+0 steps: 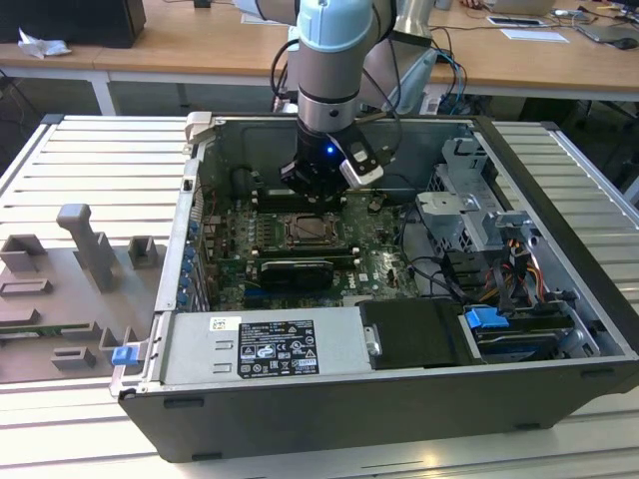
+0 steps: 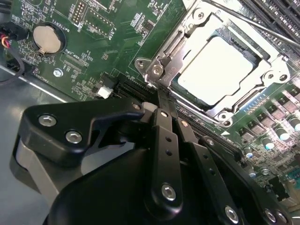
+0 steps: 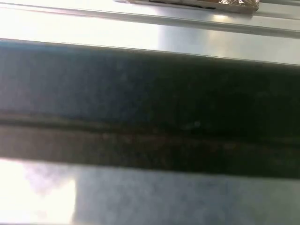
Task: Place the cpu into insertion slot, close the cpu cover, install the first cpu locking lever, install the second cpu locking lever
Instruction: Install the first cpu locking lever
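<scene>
The cpu (image 2: 218,70) lies flat in the insertion slot (image 2: 224,117), its pale metal face up. The silvery cpu cover (image 2: 268,77) is down around it, framing its edges. A thin metal lever rod (image 2: 269,29) runs along the far side of the socket. My gripper (image 2: 159,97) is shut with nothing in it, its black fingertips just off the socket's near corner, by a silvery hinge piece (image 2: 157,69). In the exterior view my gripper (image 1: 315,190) hangs low inside the open computer case, just behind the socket (image 1: 318,232).
A long black card (image 1: 297,271) lies in front of the socket, and a power supply (image 1: 265,344) fills the case's front. Drive cage (image 1: 469,215) and cables stand at the exterior view's right. A coin battery (image 2: 46,38) and memory slots (image 2: 276,14) flank the socket.
</scene>
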Robot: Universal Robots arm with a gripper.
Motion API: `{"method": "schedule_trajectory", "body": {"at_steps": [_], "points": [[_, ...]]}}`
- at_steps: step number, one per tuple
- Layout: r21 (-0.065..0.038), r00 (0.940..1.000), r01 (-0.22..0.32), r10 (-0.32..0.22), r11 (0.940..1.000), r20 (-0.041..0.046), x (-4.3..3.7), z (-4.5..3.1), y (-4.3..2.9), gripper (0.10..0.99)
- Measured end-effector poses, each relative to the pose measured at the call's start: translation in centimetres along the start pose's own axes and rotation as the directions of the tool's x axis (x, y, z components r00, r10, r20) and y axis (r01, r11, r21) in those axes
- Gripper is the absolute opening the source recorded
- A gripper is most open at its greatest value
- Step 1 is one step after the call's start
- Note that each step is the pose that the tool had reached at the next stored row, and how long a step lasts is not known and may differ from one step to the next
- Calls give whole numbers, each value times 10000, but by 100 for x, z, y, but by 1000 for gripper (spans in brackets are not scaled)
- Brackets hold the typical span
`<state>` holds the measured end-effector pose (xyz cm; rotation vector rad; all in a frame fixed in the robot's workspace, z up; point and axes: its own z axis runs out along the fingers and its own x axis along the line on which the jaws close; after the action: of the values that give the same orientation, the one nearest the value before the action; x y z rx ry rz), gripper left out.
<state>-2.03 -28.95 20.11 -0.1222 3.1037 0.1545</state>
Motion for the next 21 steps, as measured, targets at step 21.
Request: {"method": "schedule_trajectory", "body": {"at_steps": [21], "points": [[-3,10000,1,-1,10000,1,0,-102,-41,106]]}}
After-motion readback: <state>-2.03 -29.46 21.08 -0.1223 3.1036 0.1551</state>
